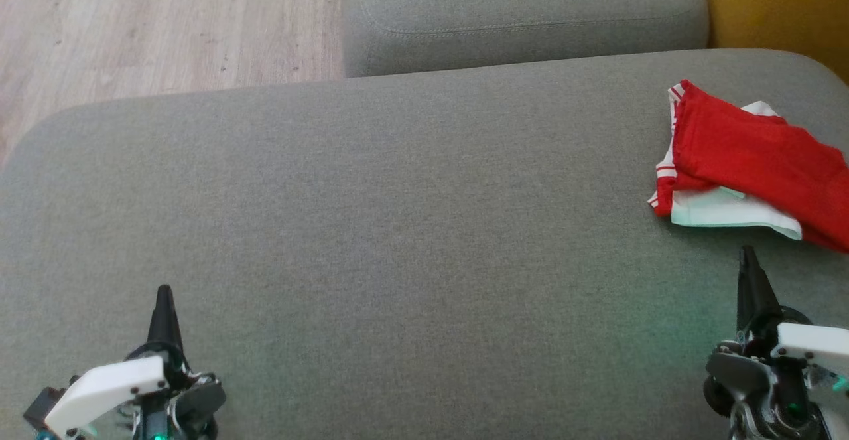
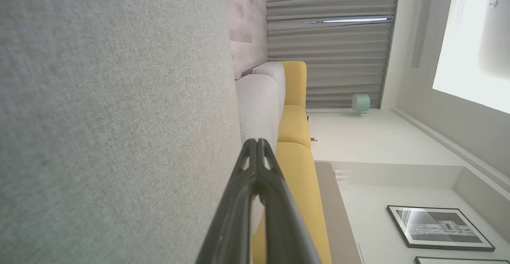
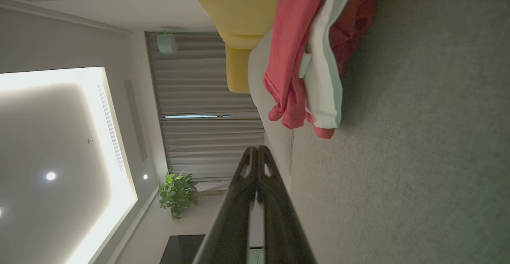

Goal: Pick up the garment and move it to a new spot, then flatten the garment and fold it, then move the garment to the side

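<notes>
As both pincers sit pressed together and empty, the garment (image 1: 749,161) lies folded in layers at the right edge of the cushion (image 1: 398,194) | just ahead of my right pincer (image 1: 748,255), long axis slanting rightward | left pincer (image 1: 164,293) well apart, so I'd reach with the right.

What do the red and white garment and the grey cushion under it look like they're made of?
The garment looks like thin, soft knit cloth, perhaps cotton or polyester: matte, limp folds, striped trim at one edge. The cushion looks like coarse woven upholstery fabric: matte, flecked grey, visible grainy texture.
</notes>
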You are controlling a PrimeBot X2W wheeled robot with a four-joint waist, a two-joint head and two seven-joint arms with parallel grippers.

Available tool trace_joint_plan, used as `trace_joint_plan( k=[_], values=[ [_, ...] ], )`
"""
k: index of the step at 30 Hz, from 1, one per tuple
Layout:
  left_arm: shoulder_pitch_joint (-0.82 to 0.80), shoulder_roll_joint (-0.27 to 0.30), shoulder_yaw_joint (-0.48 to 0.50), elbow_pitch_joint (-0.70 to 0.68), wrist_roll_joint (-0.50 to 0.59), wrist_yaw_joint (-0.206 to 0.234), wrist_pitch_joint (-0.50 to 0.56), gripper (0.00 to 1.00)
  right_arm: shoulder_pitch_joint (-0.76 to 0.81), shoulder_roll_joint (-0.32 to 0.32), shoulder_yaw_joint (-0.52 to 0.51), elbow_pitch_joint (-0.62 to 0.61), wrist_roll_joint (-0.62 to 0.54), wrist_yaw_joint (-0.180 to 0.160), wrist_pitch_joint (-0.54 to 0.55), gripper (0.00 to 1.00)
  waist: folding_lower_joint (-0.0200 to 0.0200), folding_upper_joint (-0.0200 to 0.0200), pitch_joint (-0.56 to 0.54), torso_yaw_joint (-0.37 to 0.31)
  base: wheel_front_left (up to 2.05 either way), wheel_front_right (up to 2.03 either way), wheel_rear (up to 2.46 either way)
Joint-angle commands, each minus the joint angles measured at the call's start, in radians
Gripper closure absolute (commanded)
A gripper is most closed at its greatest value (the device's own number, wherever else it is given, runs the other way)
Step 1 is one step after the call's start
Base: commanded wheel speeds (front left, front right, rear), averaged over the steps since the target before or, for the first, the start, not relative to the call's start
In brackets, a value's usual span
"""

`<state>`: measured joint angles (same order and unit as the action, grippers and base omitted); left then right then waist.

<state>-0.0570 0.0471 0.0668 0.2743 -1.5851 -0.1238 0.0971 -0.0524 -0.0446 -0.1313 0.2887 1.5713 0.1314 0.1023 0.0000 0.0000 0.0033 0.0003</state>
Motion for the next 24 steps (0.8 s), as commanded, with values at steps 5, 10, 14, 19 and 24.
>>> trace_joint_plan(
  k=[5,10,14,19,24],
  values=[
    [-0.051,0.007,0.042,-0.029,-0.027,-0.007,0.012,1.00,-0.056,-0.006,0.017,-0.044,0.037,-0.001,0.011,1.00,0.0000,0.0000,0.000,0.000,0.00,0.00,0.00],
    [-0.051,0.007,0.043,-0.029,-0.027,-0.007,0.013,1.00,-0.056,-0.006,0.017,-0.044,0.037,-0.001,0.011,1.00,0.0000,0.0000,0.000,0.000,0.00,0.00,0.00],
    [-0.051,0.007,0.043,-0.029,-0.027,-0.007,0.013,1.00,-0.056,-0.006,0.017,-0.044,0.037,-0.001,0.011,1.00,0.0000,0.0000,0.000,0.000,0.00,0.00,0.00],
    [-0.051,0.006,0.043,-0.029,-0.026,-0.007,0.013,1.00,-0.056,-0.006,0.017,-0.044,0.037,-0.001,0.011,1.00,0.0000,0.0000,0.000,0.000,0.00,0.00,0.00],
    [-0.051,0.006,0.044,-0.029,-0.026,-0.007,0.014,1.00,-0.056,-0.006,0.017,-0.044,0.037,-0.001,0.011,1.00,0.0000,0.0000,0.000,0.000,0.00,0.00,0.00]
  ],
)
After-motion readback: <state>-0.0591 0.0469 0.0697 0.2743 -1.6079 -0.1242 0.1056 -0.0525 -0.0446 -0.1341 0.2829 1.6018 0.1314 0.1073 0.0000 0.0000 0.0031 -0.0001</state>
